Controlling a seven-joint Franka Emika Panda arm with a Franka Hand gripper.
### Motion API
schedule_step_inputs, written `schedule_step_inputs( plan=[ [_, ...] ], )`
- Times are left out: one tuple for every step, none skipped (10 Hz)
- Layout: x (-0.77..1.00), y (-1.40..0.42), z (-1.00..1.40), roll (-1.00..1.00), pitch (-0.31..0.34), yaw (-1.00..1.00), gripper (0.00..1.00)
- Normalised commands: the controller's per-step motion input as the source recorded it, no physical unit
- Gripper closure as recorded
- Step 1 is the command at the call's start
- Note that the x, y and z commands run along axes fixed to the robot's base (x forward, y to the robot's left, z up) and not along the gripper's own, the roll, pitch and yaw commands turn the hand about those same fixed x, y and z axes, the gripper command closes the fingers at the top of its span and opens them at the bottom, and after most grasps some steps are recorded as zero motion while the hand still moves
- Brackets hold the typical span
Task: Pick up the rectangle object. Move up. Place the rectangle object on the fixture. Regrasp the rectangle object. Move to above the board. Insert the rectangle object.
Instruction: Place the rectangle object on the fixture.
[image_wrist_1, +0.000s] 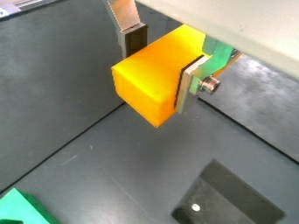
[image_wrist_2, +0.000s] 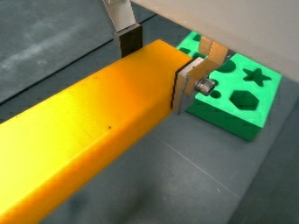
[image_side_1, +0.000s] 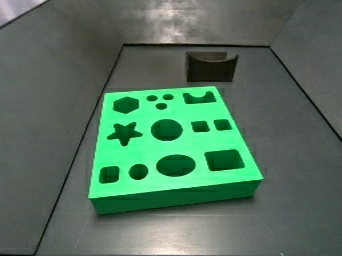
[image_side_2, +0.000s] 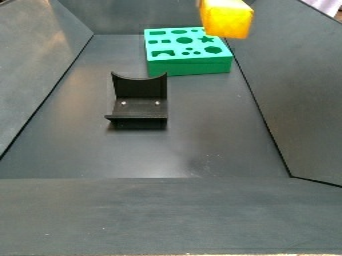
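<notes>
We see the gripper (image_wrist_1: 162, 68) high above the floor, its fingers (image_wrist_1: 188, 86) clamped on the block (image_wrist_1: 155, 77). In a side view the block (image_side_2: 226, 17) hangs in the air by the board (image_side_2: 189, 50). The fixture (image_side_2: 138, 101) stands well apart, bare.

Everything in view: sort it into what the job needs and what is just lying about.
Job:
- block, held in the pincer, up in the air
- fixture, empty
- board, holes empty

Lying about:
- nothing seen
</notes>
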Motion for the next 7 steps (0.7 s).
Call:
schedule_step_inputs(
  plan=[
    [1.00, 0.06, 0.20, 0.03, 0.131, 0.04, 1.00],
    [1.00, 0.05, 0.18, 0.03, 0.136, 0.04, 1.00],
    [1.00, 0.05, 0.17, 0.03, 0.143, 0.04, 1.00],
    [1.00, 0.04, 0.14, 0.04, 0.143, 0.04, 1.00],
    [1.00, 0.04, 0.13, 0.05, 0.141, 0.04, 1.00],
    [1.00, 0.04, 0.12, 0.05, 0.149, 0.04, 1.00],
    [1.00, 0.03, 0.11, 0.06, 0.148, 0.04, 1.00]
  ],
)
